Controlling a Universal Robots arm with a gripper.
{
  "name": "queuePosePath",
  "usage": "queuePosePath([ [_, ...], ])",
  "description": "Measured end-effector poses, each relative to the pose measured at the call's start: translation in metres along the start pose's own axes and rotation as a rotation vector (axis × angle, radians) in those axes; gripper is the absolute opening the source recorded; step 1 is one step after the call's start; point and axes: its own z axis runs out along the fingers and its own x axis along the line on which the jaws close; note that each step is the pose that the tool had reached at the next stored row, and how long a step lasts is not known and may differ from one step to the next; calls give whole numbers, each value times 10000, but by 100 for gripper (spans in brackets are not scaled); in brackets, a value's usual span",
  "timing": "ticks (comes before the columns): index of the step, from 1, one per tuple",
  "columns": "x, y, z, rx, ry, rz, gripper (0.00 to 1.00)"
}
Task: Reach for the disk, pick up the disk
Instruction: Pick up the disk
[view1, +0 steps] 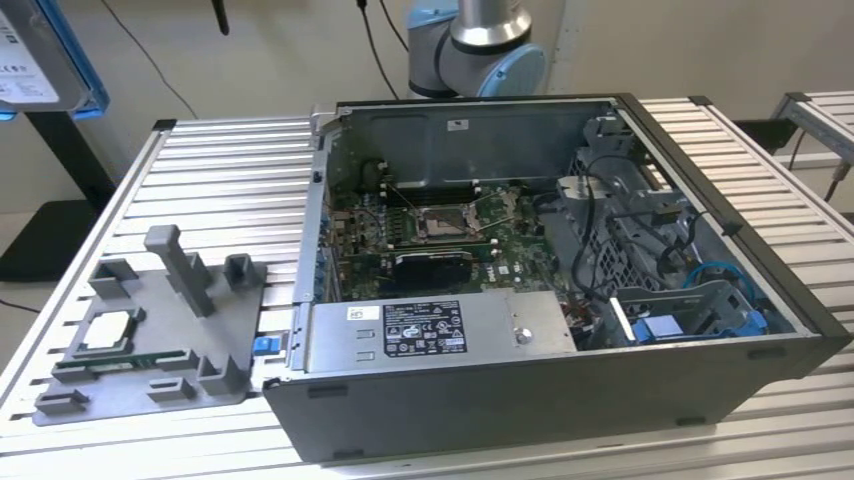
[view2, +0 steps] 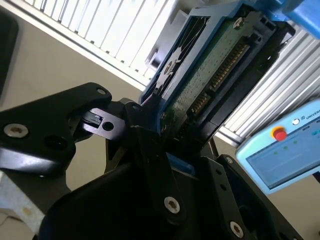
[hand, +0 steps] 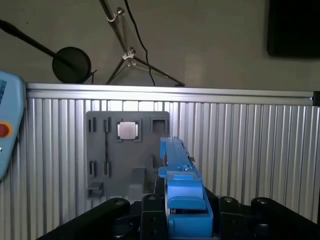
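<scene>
Gripping the disk (view2: 210, 70) edge-on in the clamped gripper (view2: 175, 132), seemingly by its blue rails (hand: 175, 150); squeeze evenly, hold level, no twisting.

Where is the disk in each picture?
Exterior view: the disk pokes in at the upper corner on the exterior view's left, with its label showing.
Second wrist view: the disk is close up, green underside showing, gripped by the hand.
First wrist view: the disk is edge-on, a blue strip.
Shared landmark: the ribbed metal table.
</scene>
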Motion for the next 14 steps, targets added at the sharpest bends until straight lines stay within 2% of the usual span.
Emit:
queuePosePath([
  [10, -18, 0, -242, 0, 0, 0, 0],
  [14, -20, -1, -266, 0, -16, -1, 0],
])
